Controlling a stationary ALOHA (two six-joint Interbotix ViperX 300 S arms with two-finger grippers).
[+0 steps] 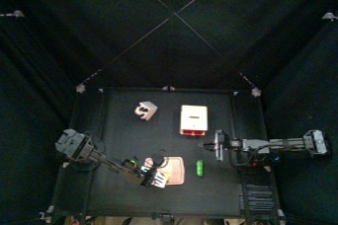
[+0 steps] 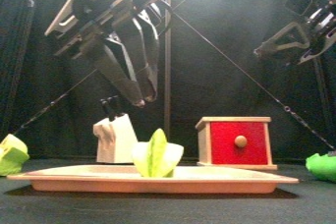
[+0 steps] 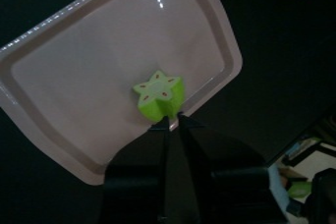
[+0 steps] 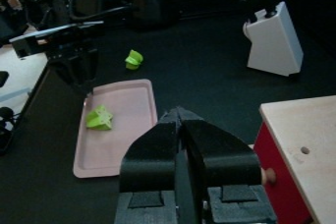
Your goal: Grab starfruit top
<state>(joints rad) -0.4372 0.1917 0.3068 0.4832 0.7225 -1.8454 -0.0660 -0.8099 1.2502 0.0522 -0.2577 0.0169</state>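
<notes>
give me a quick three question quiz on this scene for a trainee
1. True or false: the starfruit lies on the pink tray.
2. What stands beside the red box? A white block; B blue cup; C banana.
3. Is the left gripper touching the starfruit?

Key: 1 true. 2 A. 3 no, it hangs above it.

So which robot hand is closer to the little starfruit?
Left. The left gripper hangs right above the starfruit on the pink tray; the right gripper rests off beside the tray.
</notes>
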